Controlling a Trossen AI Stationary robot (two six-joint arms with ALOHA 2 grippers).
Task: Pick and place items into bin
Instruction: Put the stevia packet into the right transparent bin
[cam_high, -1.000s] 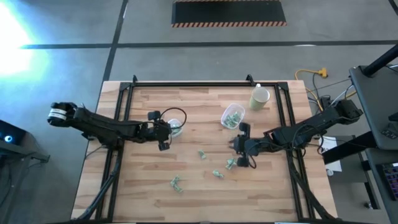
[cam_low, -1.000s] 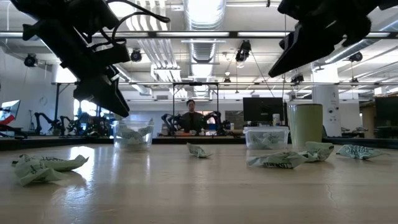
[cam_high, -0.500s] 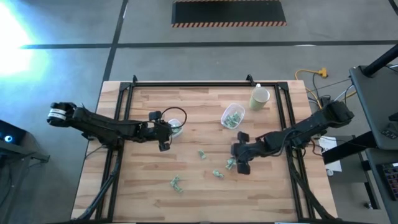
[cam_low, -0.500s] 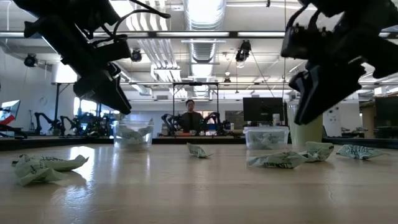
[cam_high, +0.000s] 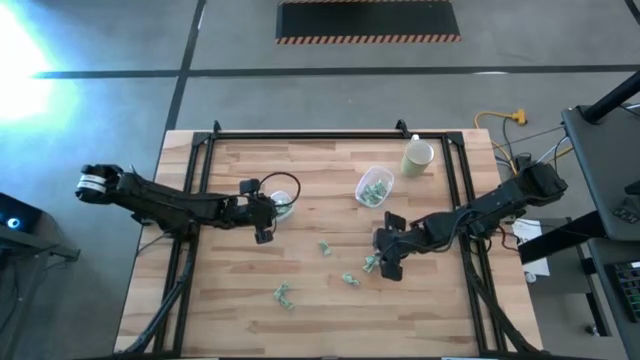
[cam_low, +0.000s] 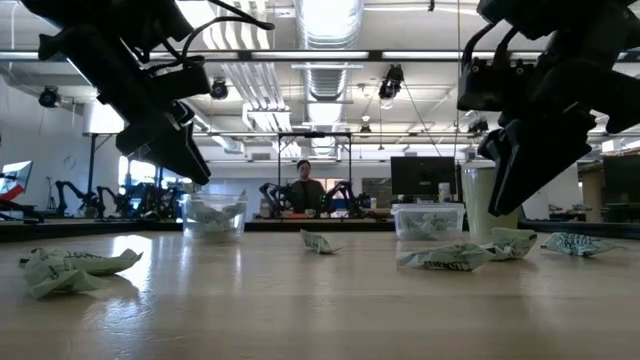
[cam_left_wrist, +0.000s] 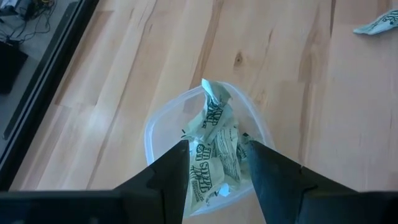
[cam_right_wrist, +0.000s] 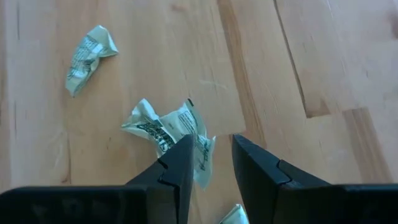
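The items are small crumpled pale green and white wrapped pieces. Several lie loose on the wooden table (cam_high: 230, 290): one (cam_high: 371, 263) beside my right gripper, others (cam_high: 325, 248), (cam_high: 349, 279), (cam_high: 284, 295). More fill two clear tubs (cam_high: 283, 205), (cam_high: 374, 187). My right gripper (cam_right_wrist: 211, 177) is open and hovers just over a piece (cam_right_wrist: 168, 127), fingers pointing down, one on each side of its near corner. My left gripper (cam_left_wrist: 214, 180) is open above the left tub (cam_left_wrist: 155, 134), which holds several pieces (cam_left_wrist: 214, 124).
A tall cream-coloured cup (cam_high: 417, 156) stands near the table's far right corner, behind the right tub. Black frame rails (cam_high: 300, 137) run along the far, left and right edges. Bare wood lies along the near edge. A person (cam_low: 306, 185) sits far behind the table.
My right gripper has come down toward the table and slightly toward its near edge, tipping its fingers downward over the loose piece. It has then held almost still for the last half second. The pieces have not moved.
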